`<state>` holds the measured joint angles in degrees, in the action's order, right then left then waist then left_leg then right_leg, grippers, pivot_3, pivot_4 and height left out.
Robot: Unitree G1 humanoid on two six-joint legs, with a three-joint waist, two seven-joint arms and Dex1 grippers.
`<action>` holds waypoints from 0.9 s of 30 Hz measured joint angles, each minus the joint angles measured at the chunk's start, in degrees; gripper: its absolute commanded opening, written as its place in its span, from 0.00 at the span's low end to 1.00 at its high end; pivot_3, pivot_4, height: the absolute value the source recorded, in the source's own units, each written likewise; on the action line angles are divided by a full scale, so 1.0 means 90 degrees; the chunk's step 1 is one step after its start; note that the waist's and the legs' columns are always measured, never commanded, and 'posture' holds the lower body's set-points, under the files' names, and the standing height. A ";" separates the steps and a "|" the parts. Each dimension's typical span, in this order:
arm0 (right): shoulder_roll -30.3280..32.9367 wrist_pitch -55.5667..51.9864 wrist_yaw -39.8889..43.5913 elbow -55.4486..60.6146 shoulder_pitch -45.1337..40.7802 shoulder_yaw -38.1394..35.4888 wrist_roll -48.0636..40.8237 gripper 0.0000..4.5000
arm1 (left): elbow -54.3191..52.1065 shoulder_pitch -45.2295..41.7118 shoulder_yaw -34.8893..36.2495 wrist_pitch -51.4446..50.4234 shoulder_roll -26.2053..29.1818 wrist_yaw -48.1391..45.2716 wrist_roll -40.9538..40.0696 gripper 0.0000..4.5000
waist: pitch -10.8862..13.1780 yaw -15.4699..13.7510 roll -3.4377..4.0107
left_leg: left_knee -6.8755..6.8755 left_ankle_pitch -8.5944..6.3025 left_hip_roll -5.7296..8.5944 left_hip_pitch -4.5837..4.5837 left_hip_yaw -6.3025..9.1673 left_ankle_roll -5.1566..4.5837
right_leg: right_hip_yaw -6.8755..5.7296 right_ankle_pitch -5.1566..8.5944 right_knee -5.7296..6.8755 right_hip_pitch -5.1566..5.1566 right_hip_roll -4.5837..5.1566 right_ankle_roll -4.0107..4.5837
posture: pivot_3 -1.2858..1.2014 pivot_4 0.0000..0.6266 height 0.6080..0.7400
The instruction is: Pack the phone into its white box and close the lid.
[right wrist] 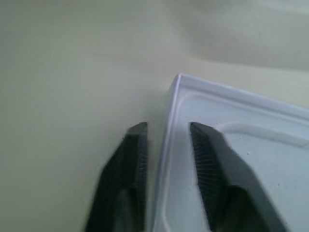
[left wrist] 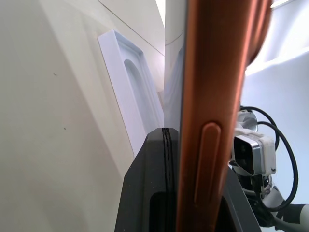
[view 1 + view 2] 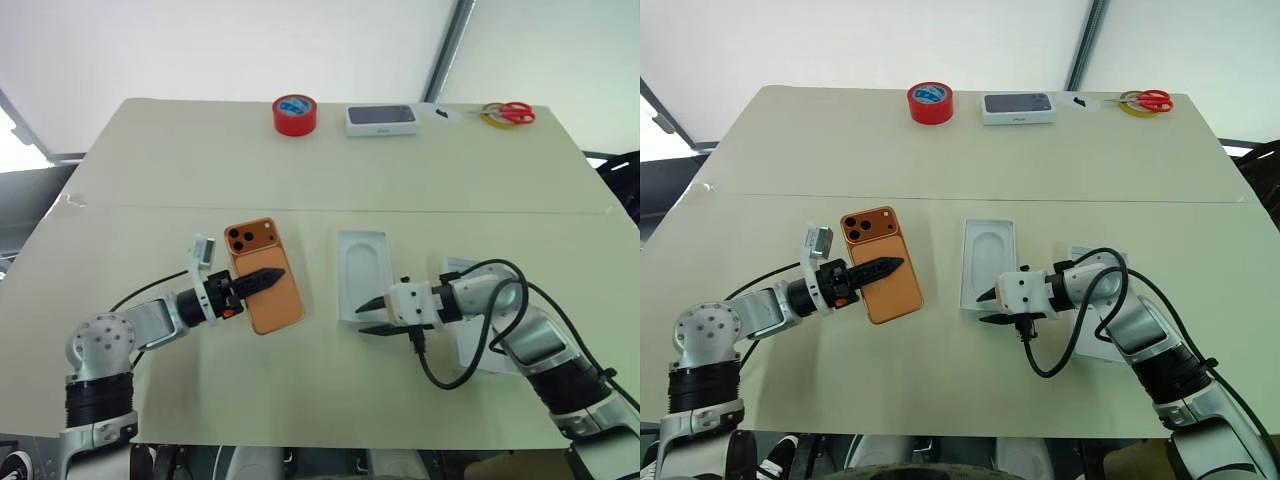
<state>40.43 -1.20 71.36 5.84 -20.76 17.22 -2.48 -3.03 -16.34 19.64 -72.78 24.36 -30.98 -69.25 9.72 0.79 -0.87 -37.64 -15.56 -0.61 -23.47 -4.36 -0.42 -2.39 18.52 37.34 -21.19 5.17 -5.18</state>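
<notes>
The orange phone [image 3: 272,305] is held just above the table at left centre, lens cluster on the far end. My left gripper [image 3: 275,275] is shut on it, and its long edge [image 2: 212,96] runs between the black fingers [image 2: 154,183]. The white box [image 3: 362,260] lies at table centre, its tray with the oval recess facing up. My right gripper [image 3: 372,315] is at the box's near right corner, one finger outside the wall [image 1: 169,111] and one inside, closing on it. The white lid [image 3: 478,355] lies under my right arm, mostly hidden.
At the table's far edge stand a red tape roll [image 3: 295,114], a white box with a dark grey top [image 3: 381,119] and red scissors [image 3: 512,112] beside a yellow ring. A seam crosses the tabletop [image 3: 150,170] behind the phone and box.
</notes>
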 measured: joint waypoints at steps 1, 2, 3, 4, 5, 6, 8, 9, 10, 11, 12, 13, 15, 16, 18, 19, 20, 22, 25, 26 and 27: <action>0.0012 0.0009 -0.0031 -0.0007 -0.0003 -0.0021 0.0007 0.04 | 0.0000 0.0001 -0.0006 -0.0001 0.0000 0.0000 -0.0001 0.00 | 0.0000 0.0000 0.0000 | -0.0001 0.0000 0.0000 0.0000 0.0001 0.0000 | 0.0000 0.0000 0.0000 0.0000 0.0000 0.0000 | 0.52 0.24 0.92; 0.0016 0.0013 -0.0013 -0.0005 -0.0001 -0.0013 0.0007 0.04 | -0.0002 0.0001 -0.0024 -0.0001 0.0001 0.0000 -0.0001 0.00 | 0.0000 0.0000 0.0000 | -0.0001 0.0000 0.0000 0.0001 0.0001 0.0000 | -0.0001 0.0000 0.0000 0.0002 0.0000 0.0000 | 0.52 0.24 0.92; 0.0019 0.0009 0.0001 -0.0004 0.0000 -0.0011 0.0004 0.04 | -0.0002 0.0007 -0.0045 -0.0001 0.0001 0.0001 -0.0001 0.00 | 0.0000 -0.0001 0.0000 | 0.0000 0.0000 0.0000 0.0001 0.0001 0.0000 | -0.0001 0.0000 0.0000 0.0001 0.0000 0.0000 | 0.52 0.24 0.92; 0.0031 -0.0017 0.0024 0.0009 0.0008 -0.0009 -0.0009 0.04 | -0.0004 0.0018 -0.0057 -0.0002 0.0000 0.0001 -0.0002 0.00 | 0.0000 0.0000 0.0000 | -0.0001 0.0000 0.0000 0.0001 0.0001 0.0000 | -0.0001 0.0000 0.0000 0.0002 -0.0001 0.0000 | 0.52 0.24 0.92; 0.0044 -0.0037 0.0043 0.0020 0.0009 -0.0010 -0.0018 0.04 | -0.0004 0.0025 -0.0058 -0.0002 0.0000 0.0003 -0.0002 0.00 | 0.0000 -0.0001 0.0000 | -0.0001 0.0000 0.0000 0.0001 0.0001 0.0000 | -0.0001 0.0000 0.0000 0.0002 -0.0001 0.0000 | 0.52 0.24 0.92; 0.0058 -0.0095 0.0053 0.0043 0.0011 -0.0010 -0.0035 0.04 | -0.0004 0.0026 -0.0058 -0.0001 0.0000 0.0004 -0.0003 0.00 | 0.0000 -0.0001 0.0000 | -0.0003 0.0000 0.0000 0.0001 0.0001 0.0000 | -0.0001 0.0000 0.0000 0.0003 -0.0001 0.0000 | 0.52 0.24 0.92; 0.0058 -0.0260 0.0060 0.0084 0.0011 -0.0010 -0.0085 0.02 | -0.0004 0.0026 -0.0059 -0.0001 0.0001 0.0006 -0.0003 0.00 | 0.0000 -0.0004 0.0000 | -0.0006 0.0000 0.0000 0.0001 0.0001 0.0000 | -0.0002 0.0000 0.0000 0.0005 -0.0001 -0.0001 | 0.52 0.24 0.92; 0.0057 -0.0342 0.0054 0.0098 0.0011 -0.0010 -0.0113 0.02 | -0.0004 0.0026 -0.0063 0.0010 0.0001 0.0008 0.0000 0.00 | 0.0000 -0.0005 0.0000 | -0.0007 0.0000 0.0000 0.0001 0.0002 0.0000 | -0.0003 0.0000 0.0000 0.0007 -0.0001 0.0000 | 0.52 0.24 0.92; 0.0055 -0.0429 0.0040 0.0133 0.0010 -0.0010 -0.0121 0.02 | -0.0004 0.0026 -0.0077 0.0061 -0.0001 0.0017 0.0011 0.00 | 0.0000 -0.0006 0.0000 | -0.0009 0.0000 0.0000 0.0001 0.0003 -0.0001 | -0.0003 0.0000 0.0000 0.0008 -0.0001 -0.0001 | 0.52 0.24 0.92; 0.0050 -0.0502 0.0019 0.0164 0.0010 -0.0010 -0.0127 0.02 | -0.0004 0.0021 -0.0081 0.0108 -0.0008 0.0027 0.0034 0.00 | 0.0000 -0.0006 0.0000 | -0.0009 0.0000 0.0000 0.0001 0.0003 -0.0001 | -0.0003 0.0000 0.0000 0.0008 -0.0001 0.0000 | 0.52 0.24 0.92; 0.0036 -0.0619 -0.0013 0.0225 0.0011 -0.0011 -0.0145 0.02 | 0.0005 -0.0002 -0.0081 0.0147 -0.0031 0.0060 0.0058 0.00 | 0.0000 -0.0008 0.0000 | -0.0009 0.0000 0.0000 0.0001 0.0004 -0.0001 | -0.0003 0.0000 0.0000 0.0008 -0.0001 -0.0001 | 0.52 0.24 0.92; -0.0003 -0.0764 -0.0045 0.0305 0.0011 -0.0011 -0.0184 0.02 | 0.0031 -0.0053 -0.0082 0.0184 -0.0071 0.0109 0.0060 0.00 | 0.0000 -0.0011 0.0000 | -0.0009 0.0000 0.0000 0.0001 0.0005 -0.0001 | -0.0004 0.0000 0.0001 0.0008 -0.0001 -0.0001 | 0.52 0.24 0.92; -0.0083 -0.1085 -0.0157 0.0481 0.0006 0.0010 -0.0237 0.02 | 0.0145 -0.0251 -0.0097 0.0205 -0.0180 0.0179 0.0061 0.00 | 0.0001 -0.0021 -0.0001 | -0.0012 0.0000 0.0000 0.0001 0.0006 -0.0001 | -0.0006 0.0000 0.0001 0.0010 -0.0001 -0.0001 | 0.52 0.24 0.92; -0.0085 -0.1234 -0.0205 0.0562 -0.0005 0.0069 -0.0213 0.02 | 0.0229 -0.0399 -0.0112 0.0209 -0.0245 0.0205 0.0061 0.00 | 0.0001 -0.0025 -0.0001 | -0.0014 0.0000 0.0000 0.0001 0.0006 -0.0001 | -0.0007 0.0000 0.0001 0.0011 -0.0001 -0.0001 | 0.52 0.24 0.92; -0.0084 -0.1547 -0.0322 0.0707 -0.0019 0.0203 -0.0052 0.02 | 0.0426 -0.0737 -0.0182 0.0205 -0.0364 0.0261 0.0062 0.00 | 0.0001 -0.0027 -0.0002 | -0.0023 -0.0002 0.0000 0.0001 0.0007 -0.0004 | -0.0010 -0.0001 0.0002 0.0016 -0.0001 -0.0001 | 0.52 0.24 0.92; -0.0089 -0.1681 -0.0384 0.0781 -0.0028 0.0220 -0.0036 0.02 | 0.0533 -0.0877 -0.0252 0.0196 -0.0418 0.0269 0.0066 0.00 | 0.0001 -0.0020 -0.0002 | -0.0025 -0.0003 0.0000 0.0001 0.0007 -0.0005 | -0.0010 -0.0001 0.0002 0.0019 -0.0002 -0.0002 | 0.52 0.24 0.92; -0.0120 -0.1816 -0.0435 0.0858 -0.0027 0.0220 -0.0044 0.02 | 0.0709 -0.1064 -0.0355 0.0186 -0.0490 0.0263 0.0111 0.00 | 0.0001 -0.0023 -0.0002 | -0.0028 -0.0003 0.0000 0.0001 0.0008 -0.0005 | -0.0011 -0.0001 0.0002 0.0021 -0.0004 -0.0002 | 0.52 0.24 0.92; -0.0233 -0.1999 -0.0512 0.0975 -0.0027 0.0223 -0.0111 0.02 | 0.1084 -0.1417 -0.0570 0.0185 -0.0637 0.0250 0.0251 0.00 | 0.0001 -0.0023 -0.0003 | -0.0032 -0.0003 0.0000 0.0000 0.0009 -0.0005 | -0.0014 -0.0001 0.0003 0.0021 -0.0007 -0.0003 | 0.52 0.24 0.92; -0.0241 -0.2297 -0.0494 0.1161 -0.0030 0.0233 -0.0267 0.02 | 0.1539 -0.1743 -0.0875 0.0171 -0.0674 0.0042 0.0488 0.00 | 0.0002 -0.0003 -0.0004 | -0.0032 -0.0003 -0.0002 0.0000 0.0008 -0.0005 | -0.0013 -0.0001 0.0003 0.0021 -0.0015 -0.0003 | 0.52 0.24 0.92; -0.0226 -0.2420 -0.0458 0.1179 -0.0030 0.0233 -0.0340 0.09 | 0.1628 -0.1809 -0.0991 0.0195 -0.0656 -0.0109 0.0607 0.00 | 0.0002 0.0000 -0.0003 | -0.0031 -0.0003 -0.0003 0.0000 0.0008 -0.0005 | -0.0013 -0.0001 0.0003 0.0019 -0.0016 -0.0003 | 0.52 0.24 0.92; -0.0208 -0.2502 -0.0417 0.1195 -0.0030 0.0233 -0.0403 0.17 | 0.1771 -0.1905 -0.1134 0.0214 -0.0650 -0.0284 0.0754 0.00 | 0.0002 -0.0011 -0.0003 | -0.0031 -0.0002 -0.0004 0.0000 0.0008 -0.0005 | -0.0014 -0.0001 0.0004 0.0019 -0.0019 -0.0004 | 0.52 0.24 0.92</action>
<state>38.55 -23.72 67.61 16.59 -21.03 19.32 -6.11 12.91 -33.49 9.43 -70.85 18.51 -33.54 -62.46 9.74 0.69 -0.90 -37.92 -15.58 -0.64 -23.47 -4.29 -0.46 -2.51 18.51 37.37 -21.02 5.00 -5.21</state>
